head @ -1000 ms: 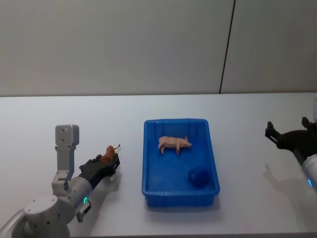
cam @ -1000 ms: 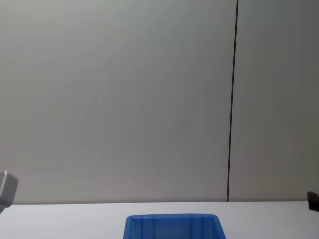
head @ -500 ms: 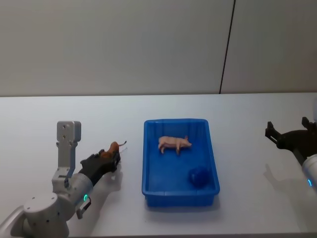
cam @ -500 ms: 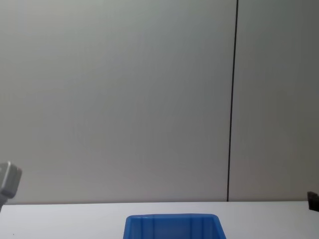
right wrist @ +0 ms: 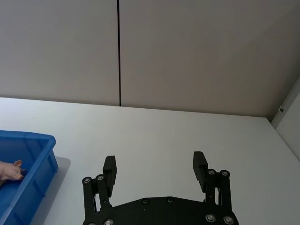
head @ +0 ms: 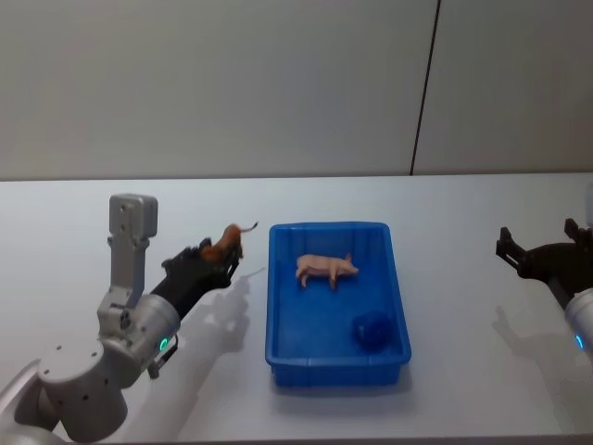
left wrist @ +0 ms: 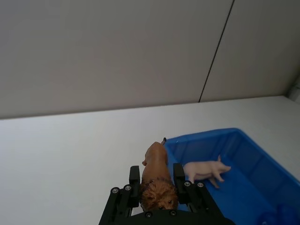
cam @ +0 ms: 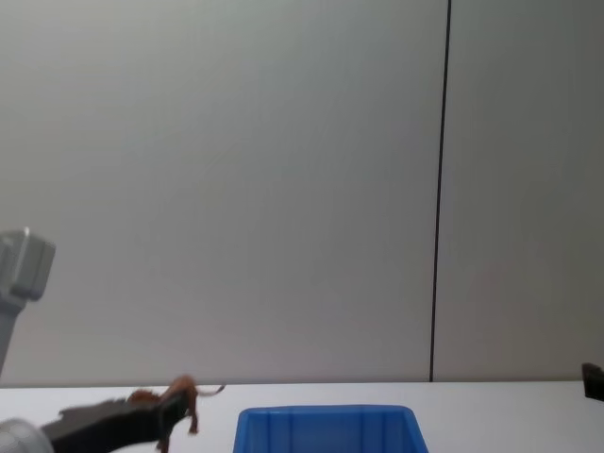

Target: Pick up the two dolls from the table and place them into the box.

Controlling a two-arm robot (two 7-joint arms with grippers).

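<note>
Table (head: 445, 199): one, white. Box (head: 400, 315): one, blue, at centre of table. Dolls: two. Pig doll (head: 327, 269): pink, lying inside box toward far end. Lion doll (head: 225, 245): brown, clamped between fingers of left gripper (head: 215, 264), lifted clear of tabletop, just beside box's left wall and not yet over it. Blue lump (head: 372, 330): one, in box near right corner, kind cannot be told. Right gripper (head: 542, 253): fingers spread, holding nothing, out to right of box, well apart. Head view: whole layout, both grippers, box contents. Left wrist view: lion's maned head at near end of fingers, tail end pointing at box, pig beyond. Right wrist view: two fingers apart, box corner with pig's snout. Chest view: lion side-on above table, box's far rim, contents hidden.
</note>
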